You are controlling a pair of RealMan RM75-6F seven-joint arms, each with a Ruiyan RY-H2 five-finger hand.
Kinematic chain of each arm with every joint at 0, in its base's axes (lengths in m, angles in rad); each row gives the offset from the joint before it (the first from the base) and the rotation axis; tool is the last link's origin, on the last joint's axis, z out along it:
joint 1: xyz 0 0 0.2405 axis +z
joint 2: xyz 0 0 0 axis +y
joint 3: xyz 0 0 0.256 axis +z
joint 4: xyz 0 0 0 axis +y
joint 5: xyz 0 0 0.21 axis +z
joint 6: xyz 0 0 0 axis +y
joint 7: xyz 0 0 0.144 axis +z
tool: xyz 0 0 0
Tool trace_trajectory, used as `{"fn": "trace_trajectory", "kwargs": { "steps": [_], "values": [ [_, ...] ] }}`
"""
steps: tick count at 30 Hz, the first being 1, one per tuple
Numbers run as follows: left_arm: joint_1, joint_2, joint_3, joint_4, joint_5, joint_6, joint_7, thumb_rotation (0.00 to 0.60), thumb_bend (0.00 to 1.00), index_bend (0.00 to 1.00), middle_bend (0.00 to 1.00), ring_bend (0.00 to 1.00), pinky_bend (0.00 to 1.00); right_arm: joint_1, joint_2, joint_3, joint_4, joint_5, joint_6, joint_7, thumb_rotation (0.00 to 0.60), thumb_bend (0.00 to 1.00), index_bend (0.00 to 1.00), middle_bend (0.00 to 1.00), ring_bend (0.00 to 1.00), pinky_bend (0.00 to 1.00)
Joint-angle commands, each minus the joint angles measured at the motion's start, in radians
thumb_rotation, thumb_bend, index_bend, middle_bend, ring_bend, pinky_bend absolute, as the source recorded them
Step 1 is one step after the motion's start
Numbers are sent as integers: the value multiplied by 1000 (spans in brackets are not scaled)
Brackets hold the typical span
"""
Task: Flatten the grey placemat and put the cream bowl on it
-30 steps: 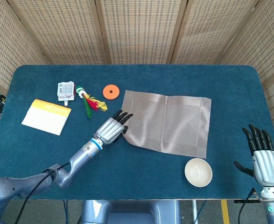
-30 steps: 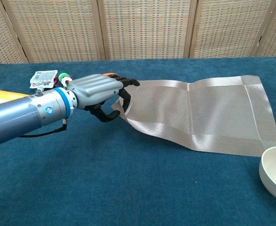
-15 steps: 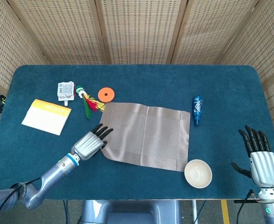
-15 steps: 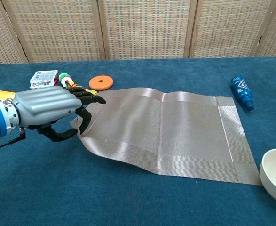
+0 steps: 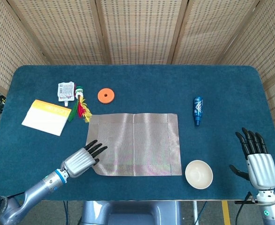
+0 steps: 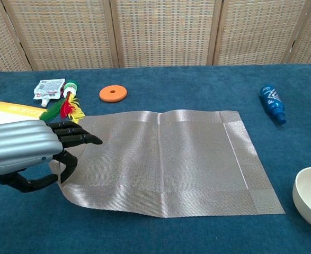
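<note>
The grey placemat (image 5: 137,143) (image 6: 166,159) lies spread on the blue table, mostly flat with slight ripples. My left hand (image 5: 80,161) (image 6: 28,151) is at its near-left corner, fingers laid over the mat's edge and thumb beneath it, pinching the corner, which is lifted a little. The cream bowl (image 5: 198,174) (image 6: 310,203) stands upright on the table just off the mat's near-right corner, not touching it. Only the head view shows my right hand (image 5: 258,161), which is open, fingers spread, at the near-right table edge, apart from the bowl.
A blue bottle (image 5: 197,110) (image 6: 272,103) lies right of the mat. Behind the mat's left side are an orange disc (image 5: 106,95) (image 6: 113,93), a feather toy (image 5: 81,108) (image 6: 68,106), a sachet (image 5: 66,90) (image 6: 49,88) and a yellow-white booklet (image 5: 46,116) (image 6: 12,111).
My left hand has dragged the placemat left and toward the near edge, uncovering the blue bottle. The mat now lies flatter. The right hand has barely moved.
</note>
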State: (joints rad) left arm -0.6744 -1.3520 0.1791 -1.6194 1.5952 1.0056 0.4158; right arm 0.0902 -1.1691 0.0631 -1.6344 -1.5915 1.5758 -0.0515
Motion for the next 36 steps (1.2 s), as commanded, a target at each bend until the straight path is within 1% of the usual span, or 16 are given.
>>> {"fn": "trace_trajectory", "kwargs": {
  "steps": [1,10,17,21,24,26,27,28,29,30,31,32,34,36],
  "values": [
    [18,19,25,-16,28,7,10,600,574,780,0,0,0,0,0,0,-1,-2,-1,-1,600,0,99,0,0,0],
    [44,46,60,-35,73,1,30,600,576,788,0,0,0,-2,3,2,-3,-3,1,3,600,0,103,0,0,0],
    [71,68,75,-31,73,-8,60,600,576,790,0,0,0,-4,4,1,-5,-6,0,2,600,0,105,0,0,0],
    [91,73,70,-15,71,3,75,600,575,790,0,0,0,-4,3,0,-6,-9,-3,-2,600,0,108,0,0,0],
    [107,65,57,5,66,21,76,600,575,788,0,0,0,-4,2,-2,-7,-12,-4,-5,600,0,108,0,0,0],
    [116,61,51,13,62,26,72,600,558,762,0,0,0,-5,2,-3,-8,-13,-4,-7,600,0,108,0,0,0],
    [117,61,51,14,62,24,69,600,446,658,0,0,0,-5,2,-3,-9,-13,-4,-7,600,0,108,0,0,0],
    [118,64,52,13,60,19,61,600,275,446,0,0,0,-5,2,-3,-9,-14,-3,-8,600,0,109,0,0,0],
    [117,68,53,10,57,13,53,600,161,292,0,0,0,-6,2,-2,-9,-14,-3,-8,600,0,109,0,0,0],
    [114,77,57,0,53,1,34,600,28,98,0,0,0,-6,2,-2,-9,-13,-3,-9,600,0,109,0,0,0],
    [111,84,59,-8,52,-6,16,600,1,22,0,0,0,-6,2,-2,-9,-13,-3,-9,600,0,108,0,0,0],
    [107,95,62,-22,52,-14,-19,600,0,0,0,0,0,-6,2,-2,-9,-12,-4,-10,600,0,108,0,0,0],
    [102,111,65,-39,61,-14,-77,600,0,0,0,0,0,-6,2,-2,-10,-11,-5,-11,600,0,109,0,0,0],
    [100,141,70,-60,82,9,-175,600,0,0,0,0,0,-7,3,-2,-10,-8,-8,-13,600,0,109,0,0,0]
  ]
}}
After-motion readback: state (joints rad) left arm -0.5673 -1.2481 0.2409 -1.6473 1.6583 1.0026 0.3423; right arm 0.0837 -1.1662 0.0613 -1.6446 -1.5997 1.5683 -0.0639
